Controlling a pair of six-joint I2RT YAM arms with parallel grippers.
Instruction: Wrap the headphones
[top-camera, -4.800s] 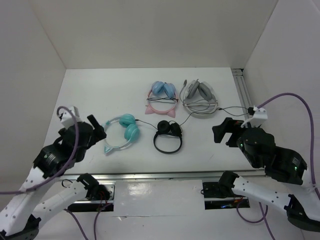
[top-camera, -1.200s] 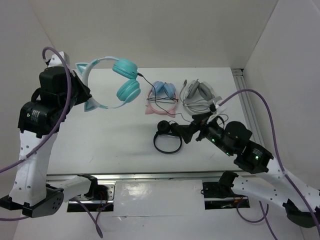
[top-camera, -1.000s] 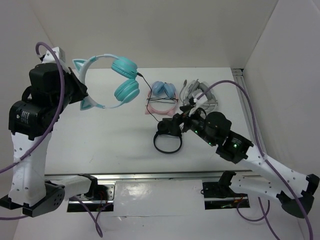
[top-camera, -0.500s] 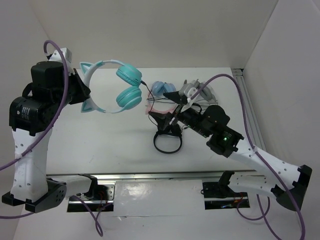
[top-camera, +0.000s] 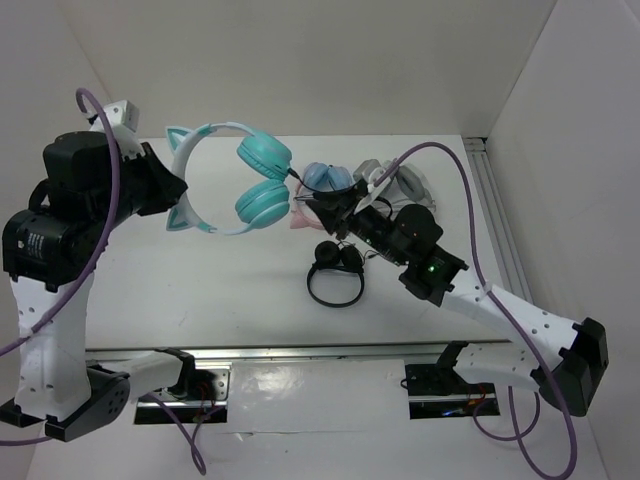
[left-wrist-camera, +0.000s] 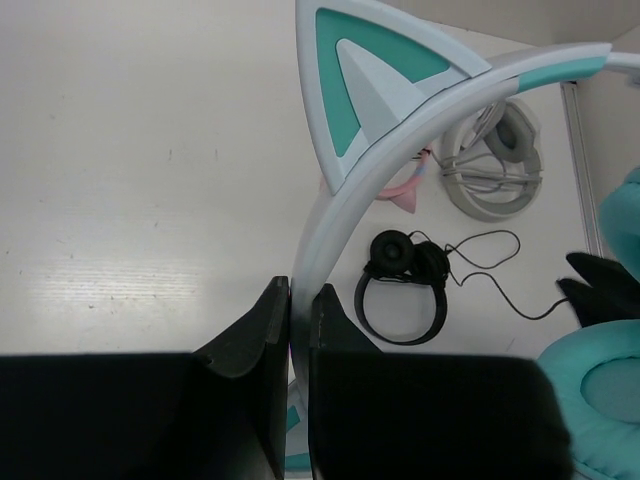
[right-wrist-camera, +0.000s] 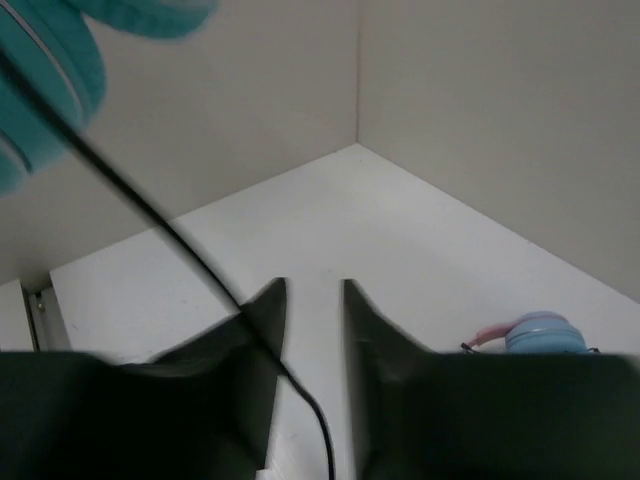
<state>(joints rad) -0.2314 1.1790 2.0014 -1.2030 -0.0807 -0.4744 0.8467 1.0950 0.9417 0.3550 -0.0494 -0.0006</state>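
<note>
Over-ear plastic cat-ear headphones (top-camera: 262, 200): teal cups, whitish band edged in teal, ears teal inside a pale rim. Their thin cable (right-wrist-camera: 150, 215): black. Second cat-ear headset (top-camera: 322, 177): blue cups, pink band. Small on-ear headset (top-camera: 338, 258): all black. Large padded headset (left-wrist-camera: 515, 130): grey-white. Flat table (top-camera: 200, 290): plain white. Sheathed arm cable (top-camera: 471, 240): purple.

Bright, even, diffuse light from overhead; white walls (top-camera: 300, 70) and table (top-camera: 200, 290) show mid to light grey, well short of clipping. Shadows soft and faint. Strong glare on the glossy strip (top-camera: 310, 385) at the near edge. Top view sharp. Both wrist views: left gripper (left-wrist-camera: 298, 290) and right gripper (right-wrist-camera: 315, 290) crushed to near-black, little detail. Right wrist view dimmer, greyer; headphones (right-wrist-camera: 45, 80) and cable (right-wrist-camera: 150, 212) close to lens, badly blurred.
</note>
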